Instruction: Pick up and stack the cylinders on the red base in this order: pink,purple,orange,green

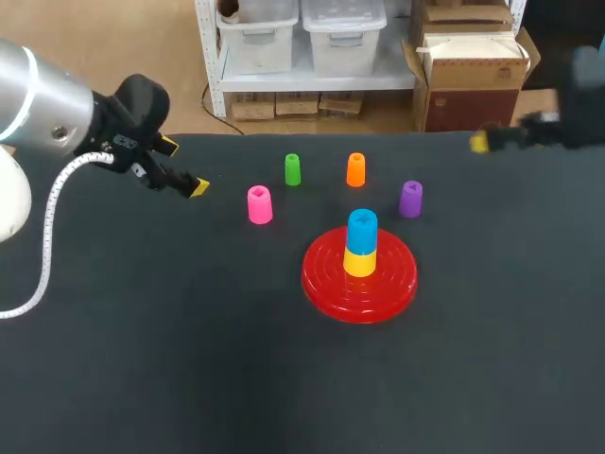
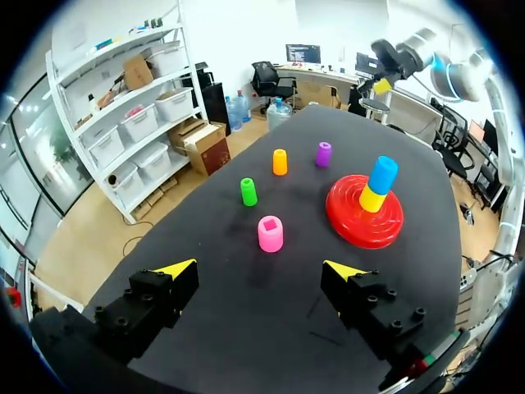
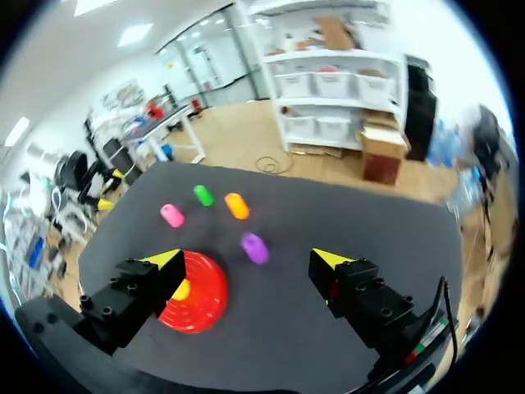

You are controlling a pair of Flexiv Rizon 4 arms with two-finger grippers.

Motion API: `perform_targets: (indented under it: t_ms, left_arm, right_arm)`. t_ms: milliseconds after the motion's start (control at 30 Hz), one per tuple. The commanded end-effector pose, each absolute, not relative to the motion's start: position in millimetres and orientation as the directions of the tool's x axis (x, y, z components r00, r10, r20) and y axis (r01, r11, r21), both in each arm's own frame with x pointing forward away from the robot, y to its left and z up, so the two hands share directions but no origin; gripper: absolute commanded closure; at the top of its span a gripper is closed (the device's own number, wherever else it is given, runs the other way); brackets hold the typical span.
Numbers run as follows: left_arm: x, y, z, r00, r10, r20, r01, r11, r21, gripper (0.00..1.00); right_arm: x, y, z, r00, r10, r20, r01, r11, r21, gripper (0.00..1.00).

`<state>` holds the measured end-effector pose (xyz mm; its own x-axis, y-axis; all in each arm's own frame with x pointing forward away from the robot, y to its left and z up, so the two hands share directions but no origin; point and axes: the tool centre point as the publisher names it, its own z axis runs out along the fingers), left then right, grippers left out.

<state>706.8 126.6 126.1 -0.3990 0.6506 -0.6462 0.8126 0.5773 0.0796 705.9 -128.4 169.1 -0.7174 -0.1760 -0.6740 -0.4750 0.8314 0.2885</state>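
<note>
Pink cylinder upright on the dark surface, to the left of the red base and not touching it. Farther back, green cylinder and orange cylinder, side by side but apart. Purple cylinder near the base's far right rim. All four standing singly, none stacked. Already on the base's middle: yellow cylinder with blue cylinder on top.

That two-piece stack seen whole only from the head and left wrist views. From the right wrist view, mostly hidden behind one finger, with just a sliver of yellow showing and no blue to be made out.

Left arm over the surface's far left corner. Left jaws wide apart with nothing between them, plain in the left wrist view, the pink cylinder nearest ahead. Both yellow tips visible from the head view.

Right arm blurred at the head view's far right edge, finger spacing unreadable there. Settled by the right wrist view: right jaws wide apart, holding nothing, the purple cylinder nearest ahead. Same arm also visible in the left wrist view, beyond the base.
</note>
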Motion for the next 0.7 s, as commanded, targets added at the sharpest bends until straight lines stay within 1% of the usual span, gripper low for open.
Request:
perform_targets:
  t_ms: [33, 200, 333, 467, 700]
  left_arm:
    - [706.5, 126.8, 126.0, -0.399, 0.651, -0.646, 0.812, 0.577, 0.081, 0.00]
    - [706.5, 126.8, 126.0, -0.399, 0.651, -0.646, 0.812, 0.577, 0.081, 0.00]
    - [706.5, 126.8, 126.0, -0.399, 0.651, -0.646, 0.812, 0.577, 0.081, 0.00]
    - [706.5, 126.8, 126.0, -0.399, 0.651, -0.646, 0.812, 0.577, 0.081, 0.00]
    - [706.5, 126.8, 126.0, -0.399, 0.651, -0.646, 0.812, 0.577, 0.081, 0.00]
  right_arm:
    - [753.9, -53.6, 171.9, -0.697, -0.304, -0.649, -0.578, 0.774, 0.259, 0.00]
    - [762.9, 21.8, 172.3, -0.636, -0.456, -0.622, -0.705, 0.671, 0.229, 0.00]
    - [759.3, 64.0, 159.9, -0.572, -0.583, -0.577, -0.780, 0.604, 0.164, 0.00]
    - [756.3, 91.3, 143.6, -0.527, -0.670, -0.523, -0.820, 0.562, 0.108, 0.00]
    - [759.6, 121.0, 107.5, -0.461, -0.792, -0.400, -0.870, 0.492, 0.029, 0.00]
